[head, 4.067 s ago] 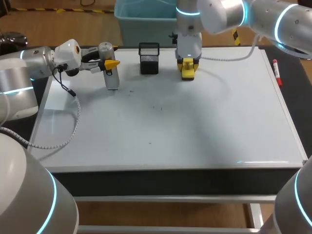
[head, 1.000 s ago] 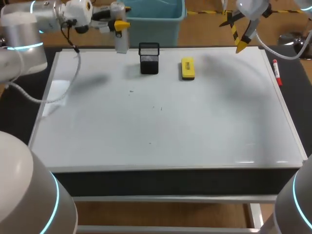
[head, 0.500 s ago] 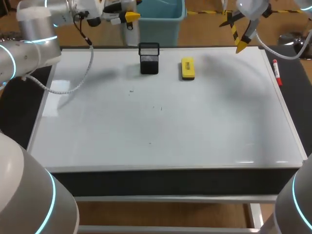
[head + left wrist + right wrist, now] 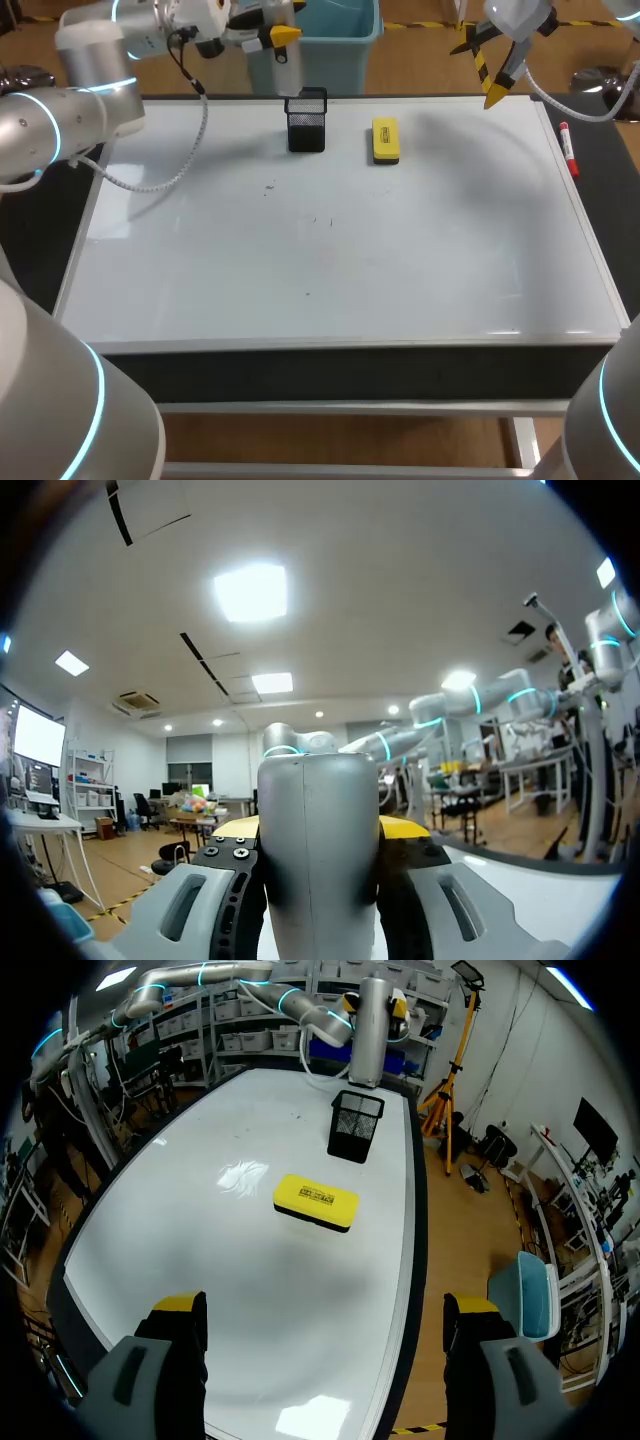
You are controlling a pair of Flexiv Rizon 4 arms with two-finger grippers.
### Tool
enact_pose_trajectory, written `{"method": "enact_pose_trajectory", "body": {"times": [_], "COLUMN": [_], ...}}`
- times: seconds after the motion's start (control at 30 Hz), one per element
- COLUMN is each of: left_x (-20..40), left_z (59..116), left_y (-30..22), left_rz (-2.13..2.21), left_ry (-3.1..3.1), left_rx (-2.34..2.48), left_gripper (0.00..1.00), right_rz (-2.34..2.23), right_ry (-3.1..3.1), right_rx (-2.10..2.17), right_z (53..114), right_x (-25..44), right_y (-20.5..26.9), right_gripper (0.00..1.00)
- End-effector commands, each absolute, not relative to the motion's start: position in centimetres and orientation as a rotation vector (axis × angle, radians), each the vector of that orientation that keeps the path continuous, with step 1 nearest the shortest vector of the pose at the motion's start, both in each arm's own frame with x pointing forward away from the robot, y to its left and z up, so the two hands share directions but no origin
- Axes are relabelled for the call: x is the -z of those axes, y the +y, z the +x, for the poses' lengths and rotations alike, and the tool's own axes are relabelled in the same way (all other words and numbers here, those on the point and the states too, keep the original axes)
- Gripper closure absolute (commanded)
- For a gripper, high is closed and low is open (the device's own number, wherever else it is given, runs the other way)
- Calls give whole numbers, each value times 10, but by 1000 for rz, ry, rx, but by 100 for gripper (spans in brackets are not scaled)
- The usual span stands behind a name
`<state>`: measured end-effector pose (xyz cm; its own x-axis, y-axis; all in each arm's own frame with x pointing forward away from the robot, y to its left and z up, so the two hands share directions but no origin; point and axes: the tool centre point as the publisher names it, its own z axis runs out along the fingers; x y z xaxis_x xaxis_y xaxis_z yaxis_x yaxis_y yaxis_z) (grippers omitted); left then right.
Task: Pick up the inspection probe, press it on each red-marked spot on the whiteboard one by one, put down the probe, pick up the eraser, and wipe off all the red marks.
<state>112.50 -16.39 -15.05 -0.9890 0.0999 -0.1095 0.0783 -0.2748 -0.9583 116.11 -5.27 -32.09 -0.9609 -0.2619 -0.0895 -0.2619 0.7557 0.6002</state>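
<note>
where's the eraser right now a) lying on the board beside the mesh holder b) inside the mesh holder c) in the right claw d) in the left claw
A: the eraser lies flat on the board beside the holder; the right claw is open and empty, and the left claw is shut on the probe.
</note>
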Motion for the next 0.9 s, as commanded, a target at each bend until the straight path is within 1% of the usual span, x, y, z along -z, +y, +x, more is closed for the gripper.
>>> {"method": "enact_pose_trajectory", "body": {"times": [0.03,0.4,0.9], "left_x": [154,160,171], "left_z": [1133,1134,1127], "left_y": [-171,-190,-196], "left_rz": [-293,-252,-166], "left_ry": [-1844,-1855,-1878], "left_rx": [-2462,-2444,-2444], "left_gripper": [100,100,100], "right_rz": [441,441,441], "right_ry": [-2944,-2944,-2944], "right_rx": [998,998,998], "right_z": [1161,1161,1161], "right_x": [320,320,320], "right_y": [-53,-53,-53], "right_gripper": [0,0,0]}}
